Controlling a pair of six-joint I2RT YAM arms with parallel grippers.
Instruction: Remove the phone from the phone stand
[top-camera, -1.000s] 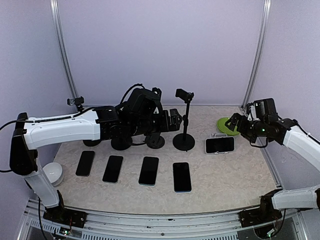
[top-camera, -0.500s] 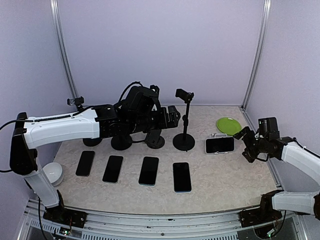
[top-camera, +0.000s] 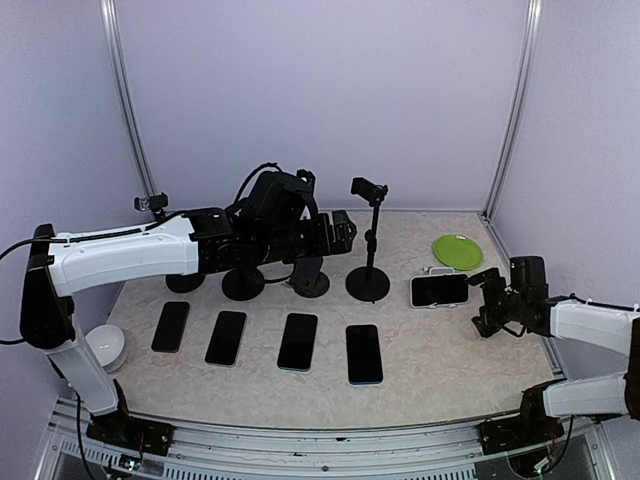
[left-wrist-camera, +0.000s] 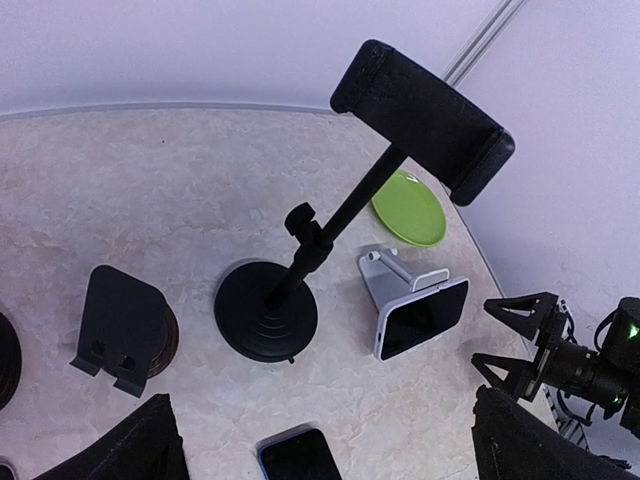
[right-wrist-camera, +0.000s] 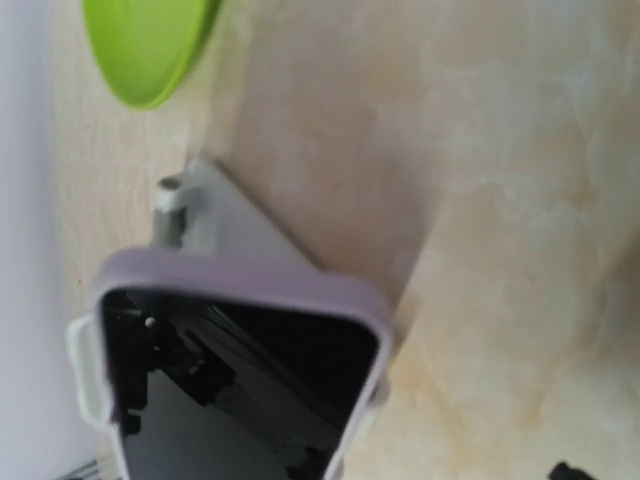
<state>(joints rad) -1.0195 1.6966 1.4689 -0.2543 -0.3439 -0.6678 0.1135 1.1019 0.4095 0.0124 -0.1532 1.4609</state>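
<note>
The phone (top-camera: 440, 290), in a lilac case with a dark screen, rests sideways on a white stand (top-camera: 436, 271) right of the table's middle. It also shows in the left wrist view (left-wrist-camera: 425, 318) and is large in the right wrist view (right-wrist-camera: 240, 390), with the stand (right-wrist-camera: 235, 225) behind it. My right gripper (top-camera: 482, 302) is open, low over the table just right of the phone and apart from it; its fingers (left-wrist-camera: 520, 306) point at the phone. My left gripper (left-wrist-camera: 322, 425) is open and empty, held above the black stands, left of the phone.
A tall black clamp stand (top-camera: 368, 240) stands left of the phone. Low black stands (top-camera: 308, 277) sit under my left arm. Several phones (top-camera: 298, 341) lie flat in a row near the front. A green plate (top-camera: 458, 250) lies behind the phone. A white disc (top-camera: 105, 345) sits at the left.
My right arm has swung down and toward the near edge, from beside the green plate to low at the phone's right side. My left arm has barely shifted.
</note>
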